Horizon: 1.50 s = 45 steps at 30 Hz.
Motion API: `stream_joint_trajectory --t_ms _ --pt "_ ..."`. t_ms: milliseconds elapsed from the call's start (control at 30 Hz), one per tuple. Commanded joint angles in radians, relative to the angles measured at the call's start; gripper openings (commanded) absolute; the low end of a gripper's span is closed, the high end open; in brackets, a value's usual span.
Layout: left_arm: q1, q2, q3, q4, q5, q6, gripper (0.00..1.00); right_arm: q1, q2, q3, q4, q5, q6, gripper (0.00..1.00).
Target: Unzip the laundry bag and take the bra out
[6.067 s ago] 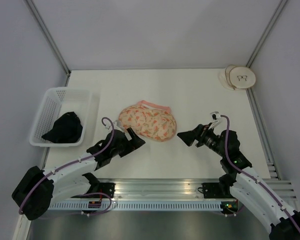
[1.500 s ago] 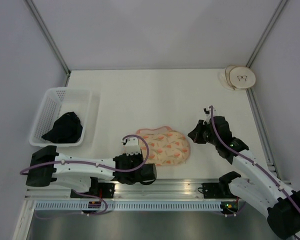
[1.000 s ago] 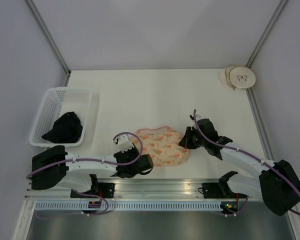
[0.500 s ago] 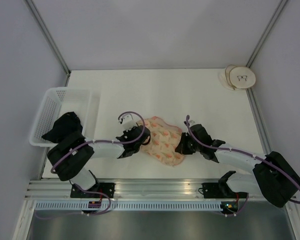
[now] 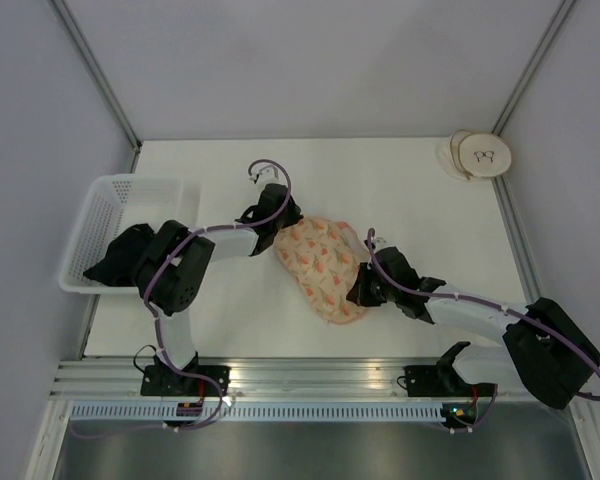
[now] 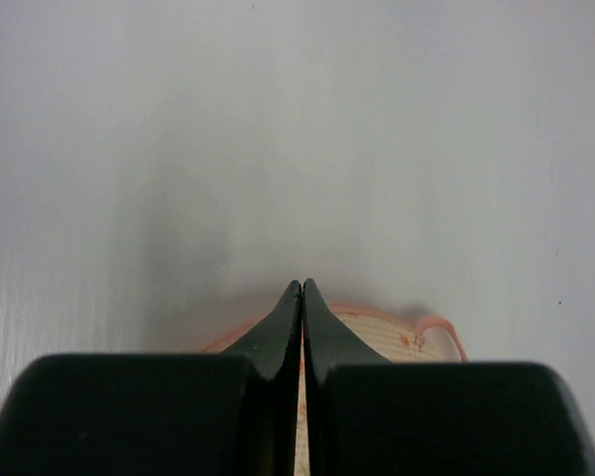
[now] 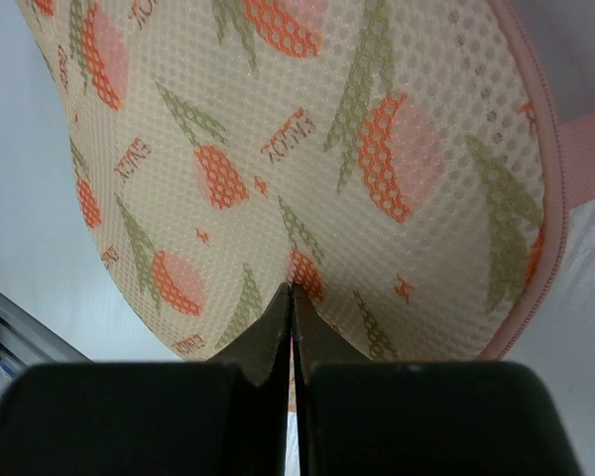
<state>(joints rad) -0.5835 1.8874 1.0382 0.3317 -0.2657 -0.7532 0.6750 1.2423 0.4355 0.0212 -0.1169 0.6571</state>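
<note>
L end effector (image 6: 302,290) & R end effector (image 7: 292,293) pinch rounded mesh laundry bag (image 5: 323,265).

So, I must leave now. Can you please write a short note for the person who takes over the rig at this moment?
The left gripper is shut at the far-left end of the laundry bag and seems to pinch its pink edge.
The right gripper is shut on the bag's mesh cloth, at its near-right side.
The bag lies on the table between the two arms.
Done: both ends are gripped.
The zip looks closed where it shows. The bra is not visible, so it is probably inside.
Left: open the zip and take the bra out.
</note>
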Motion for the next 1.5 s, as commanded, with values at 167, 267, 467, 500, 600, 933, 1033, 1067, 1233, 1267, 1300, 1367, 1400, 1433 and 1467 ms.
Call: stream_joint_trajectory --t_ms 167,267,467,500,600,933,1033,1067,1233,1267,1300,1367,1400,1433,1467 --pt "0.071 -0.121 0.01 -0.014 0.299 0.045 0.14 0.003 0.046 0.063 0.026 0.046 0.018 0.0" --pt "0.054 -0.3 -0.116 -0.12 0.272 0.002 0.43 0.005 0.066 0.072 0.039 0.042 0.018 0.0" --pt "-0.019 -0.71 -0.493 -0.132 0.312 -0.119 0.63 0.006 0.144 0.115 0.098 -0.001 0.021 0.0" --pt "-0.033 -0.747 -0.535 -0.12 0.325 -0.136 0.66 0.008 0.152 0.12 0.105 -0.016 0.022 0.0" --pt "-0.079 -0.865 -0.677 -0.031 0.436 -0.213 0.69 0.011 0.171 0.137 0.135 -0.036 0.024 0.01" --pt "-0.113 -0.679 -0.82 0.355 0.37 -0.204 0.75 0.032 0.151 0.146 0.131 -0.058 0.026 0.01" --pt "-0.111 -0.544 -0.784 0.524 0.42 -0.221 0.75 0.04 0.128 0.131 0.112 -0.052 0.018 0.0" --pt "-0.111 -0.442 -0.756 0.568 0.439 -0.233 0.75 0.043 0.118 0.123 0.102 -0.047 0.018 0.0" --pt "-0.113 -0.228 -0.698 0.769 0.507 -0.307 0.7 0.043 0.092 0.115 0.069 -0.03 0.007 0.0" --pt "-0.113 -0.199 -0.701 0.782 0.497 -0.311 0.7 0.044 0.085 0.114 0.062 -0.027 0.004 0.0" --pt "-0.113 -0.188 -0.701 0.79 0.482 -0.314 0.7 0.043 0.083 0.114 0.057 -0.023 0.001 0.01" --pt "-0.113 -0.172 -0.699 0.8 0.473 -0.311 0.63 0.043 0.085 0.117 0.051 -0.021 -0.008 0.0" --pt "-0.113 -0.159 -0.696 0.805 0.471 -0.308 0.55 0.043 0.086 0.12 0.048 -0.021 -0.01 0.0" --pt "-0.113 -0.157 -0.695 0.808 0.473 -0.308 0.38 0.044 0.088 0.123 0.045 -0.024 -0.016 0.0" --pt "-0.113 -0.156 -0.692 0.822 0.48 -0.31 0.29 0.043 0.08 0.126 0.037 -0.026 -0.02 0.0"
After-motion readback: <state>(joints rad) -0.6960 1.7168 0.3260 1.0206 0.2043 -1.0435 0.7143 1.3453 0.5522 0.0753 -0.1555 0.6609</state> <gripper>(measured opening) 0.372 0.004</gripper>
